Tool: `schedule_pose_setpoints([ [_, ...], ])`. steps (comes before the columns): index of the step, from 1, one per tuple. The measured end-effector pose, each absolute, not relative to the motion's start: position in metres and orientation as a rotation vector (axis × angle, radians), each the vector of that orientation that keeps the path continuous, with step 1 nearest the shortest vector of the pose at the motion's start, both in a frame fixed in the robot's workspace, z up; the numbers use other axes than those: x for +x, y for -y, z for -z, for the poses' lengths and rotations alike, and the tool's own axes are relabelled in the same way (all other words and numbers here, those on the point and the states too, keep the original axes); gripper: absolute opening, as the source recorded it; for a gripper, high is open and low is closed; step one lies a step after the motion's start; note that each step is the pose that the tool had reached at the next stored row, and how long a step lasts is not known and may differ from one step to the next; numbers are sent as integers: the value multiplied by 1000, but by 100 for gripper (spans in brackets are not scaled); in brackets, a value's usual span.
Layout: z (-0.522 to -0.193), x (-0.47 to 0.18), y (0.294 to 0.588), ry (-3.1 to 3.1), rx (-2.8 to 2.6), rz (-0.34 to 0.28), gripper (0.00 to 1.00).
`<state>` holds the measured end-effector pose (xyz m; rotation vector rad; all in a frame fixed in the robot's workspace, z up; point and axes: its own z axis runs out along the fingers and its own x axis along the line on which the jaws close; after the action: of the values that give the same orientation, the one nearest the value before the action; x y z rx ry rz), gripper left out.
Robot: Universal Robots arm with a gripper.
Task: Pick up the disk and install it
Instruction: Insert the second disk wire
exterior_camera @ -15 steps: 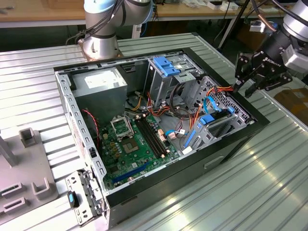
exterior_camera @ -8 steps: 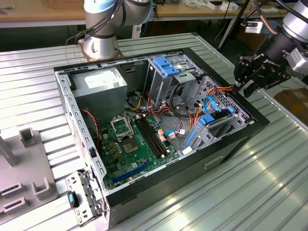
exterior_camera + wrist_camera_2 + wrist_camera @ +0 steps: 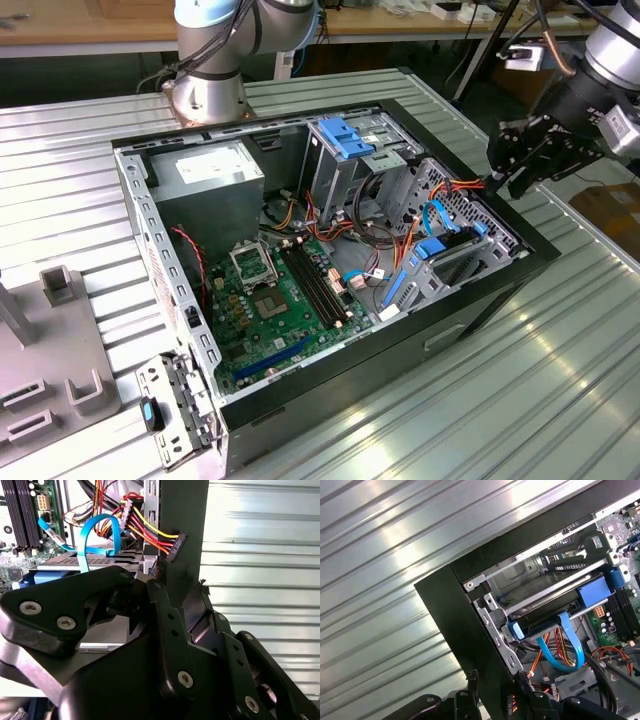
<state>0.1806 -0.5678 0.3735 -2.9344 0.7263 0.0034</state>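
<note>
1. Closest to the lens in the exterior view is the ribbed metal table (image 3: 470, 420) along the bottom of the frame. A small hinged metal bracket (image 3: 175, 405) lies at the lower left, just beside the case's near corner.
2. A grey plastic fixture (image 3: 60, 345) sits at the left edge of that frame, apart from the case.
3. Next up is the open PC case (image 3: 340, 380) across the middle, lying on its side with the green motherboard (image 3: 270, 300) facing up.
4. The disk (image 3: 452, 242) isn't in the tool. It sits inside the case, in the drive cage right of centre, with blue rail tabs at its ends. In the first wrist view the disk (image 3: 547, 616) lies flat in the bay under the cage's metal frame.
5. A thin blue data cable (image 3: 567, 645) loops up right by the disk's end, next to a bunch of red, yellow and orange wires (image 3: 150, 532).
6. The gripper (image 3: 508, 172) hovers at the upper right of the exterior view, over the case's rim beside the drive cage. It's released, fingers (image 3: 115, 582) spread and grasping nothing. In both wrist views the black case wall lines up with the gap. Can't tell if anything touches it.
7. Further back there's the grey power supply (image 3: 205, 170) in the case's upper-left corner, then the arm's base (image 3: 205, 90) at the top of the frame.
</note>
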Motion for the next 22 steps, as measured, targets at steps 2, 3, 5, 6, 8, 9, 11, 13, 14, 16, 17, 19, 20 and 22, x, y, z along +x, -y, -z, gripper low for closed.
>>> schedule_pose_setpoints([
  [2, -373, 178, 562, -721, -2935, -2, 42],
  [3, -373, 178, 559, -721, -2935, -2, 42],
  [5, -372, 178, 553, -720, -2936, -2, 42],
  [6, -372, 178, 552, -720, -2936, -2, 42],
  [8, -371, 179, 548, -720, -2936, -2, 42],
  [9, -371, 180, 548, -720, -2936, -2, 42],
  [11, -368, 180, 548, -720, -2936, -2, 42],
  [13, -366, 182, 547, -720, -2937, -2, 42],
  [14, -366, 182, 547, -720, -2937, -2, 42],
  [16, -366, 185, 547, -720, -2936, -2, 42],
  [17, -366, 185, 547, -720, -2936, -2, 42],
  [19, -366, 185, 547, -720, -2936, -2, 42],
  [20, -366, 185, 547, -720, -2936, -2, 42],
  [22, -366, 185, 547, -720, -2936, -2, 40],
])
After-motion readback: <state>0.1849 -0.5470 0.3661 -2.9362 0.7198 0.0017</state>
